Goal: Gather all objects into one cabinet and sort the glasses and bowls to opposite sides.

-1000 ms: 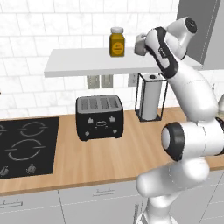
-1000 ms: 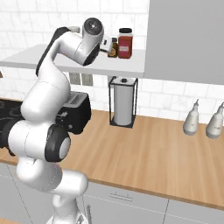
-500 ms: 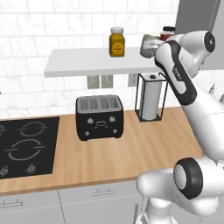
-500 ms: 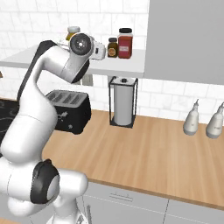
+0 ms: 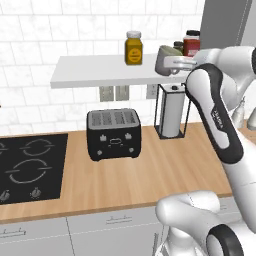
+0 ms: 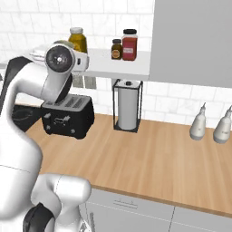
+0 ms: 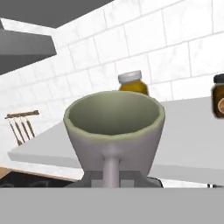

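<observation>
The fingers (image 7: 113, 181) pinch the grey mug (image 7: 114, 131) by its handle, keeping it upright. It hangs just beside the yellow jar (image 5: 133, 48), off the tiled shelf (image 5: 95, 72), likely bound for the cabinet.

The grey mug with a handle (image 7: 114, 135) hides the lower part of the yellow jar with a pale lid (image 7: 133, 83) behind it at 12 o'clock in the hand view, and its own handle runs down to 6 o'clock, where the dark jaws can be made out gripping it. A dark brown jar (image 7: 218, 97) is cut by the 3 o'clock edge. In the right base view the white arm covers a bit of the top back edge of the black toaster (image 6: 70, 118). In the left base view the black stovetop (image 5: 30, 167) runs off the 9 o'clock edge
</observation>
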